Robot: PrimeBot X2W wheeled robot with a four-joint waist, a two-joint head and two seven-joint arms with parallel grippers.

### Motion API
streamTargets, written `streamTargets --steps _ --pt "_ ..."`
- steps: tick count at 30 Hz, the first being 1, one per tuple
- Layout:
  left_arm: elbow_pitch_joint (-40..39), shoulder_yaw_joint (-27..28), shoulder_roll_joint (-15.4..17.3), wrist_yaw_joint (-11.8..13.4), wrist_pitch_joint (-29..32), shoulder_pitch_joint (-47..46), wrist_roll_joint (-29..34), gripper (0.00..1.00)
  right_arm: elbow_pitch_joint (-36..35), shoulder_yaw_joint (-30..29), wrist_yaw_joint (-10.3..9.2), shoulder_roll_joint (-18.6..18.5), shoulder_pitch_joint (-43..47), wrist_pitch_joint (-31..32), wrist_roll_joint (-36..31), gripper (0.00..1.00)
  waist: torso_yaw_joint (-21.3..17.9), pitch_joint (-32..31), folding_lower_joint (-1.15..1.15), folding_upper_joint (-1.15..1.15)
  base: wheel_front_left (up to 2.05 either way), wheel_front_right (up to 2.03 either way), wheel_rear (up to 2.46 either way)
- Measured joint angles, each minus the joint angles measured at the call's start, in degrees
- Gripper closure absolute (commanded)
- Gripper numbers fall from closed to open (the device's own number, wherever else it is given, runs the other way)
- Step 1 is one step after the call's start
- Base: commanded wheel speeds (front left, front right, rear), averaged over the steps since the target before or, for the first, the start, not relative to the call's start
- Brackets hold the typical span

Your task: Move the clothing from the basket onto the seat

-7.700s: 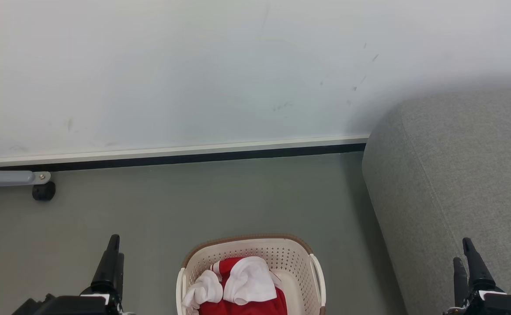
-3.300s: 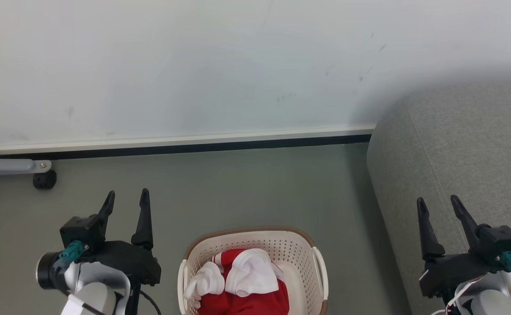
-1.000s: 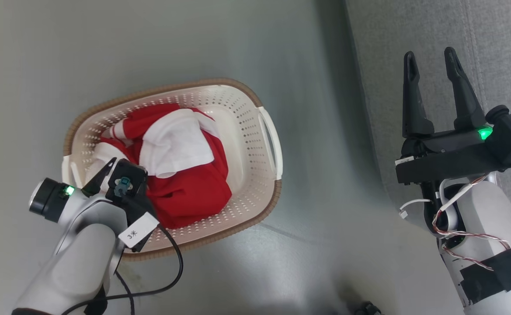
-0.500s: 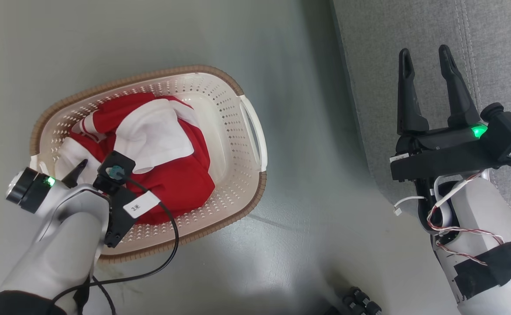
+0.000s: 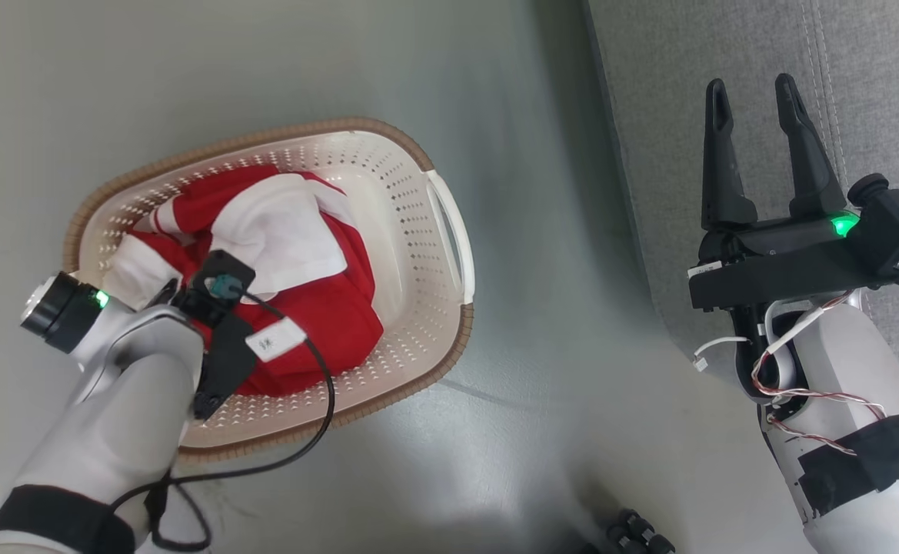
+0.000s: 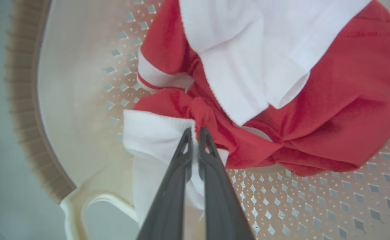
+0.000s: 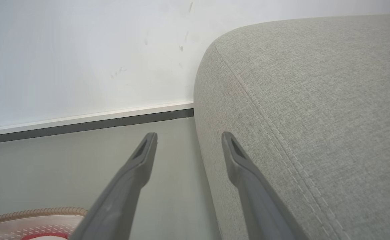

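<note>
Grey floor (image 5: pixel 264 61) holds the basket (image 5: pixel 418 254), with the clothing (image 5: pixel 326 308) heaped inside it. Your left gripper (image 6: pixel 195 133) reaches down into that heap, fingers pinched narrow on a fold where red meets white (cloth bunches at the tips). The seat (image 5: pixel 864 61) lies to your right, across bare floor; your right gripper (image 5: pixel 751 83) hovers spread wide over its edge, much nearer
</note>
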Motion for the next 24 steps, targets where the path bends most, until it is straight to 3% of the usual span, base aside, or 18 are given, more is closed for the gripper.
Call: streamTargets --steps 10,16,24 --pt "0.24 5.75 -4.03 0.03 -4.86 -0.23 -6.10 1.00 1.85 0.04 0.70 -0.97 0.03 -0.32 -0.62 0.00 1.73 -2.89 0.00 0.00 0.00 0.00 0.00" --pt "0.21 9.32 -8.69 0.02 -9.72 0.90 -11.03 1.00 2.63 -0.16 1.27 -2.66 0.43 -0.49 -1.25 0.00 4.50 -6.02 0.00 -0.01 0.00 0.00 0.00" --pt "-0.32 13.83 -9.85 -0.51 -15.34 3.74 -16.62 1.00 3.98 0.60 2.02 -2.87 1.90 -0.54 -1.60 0.00 7.34 -10.19 0.00 -0.02 0.00 0.00 0.00"
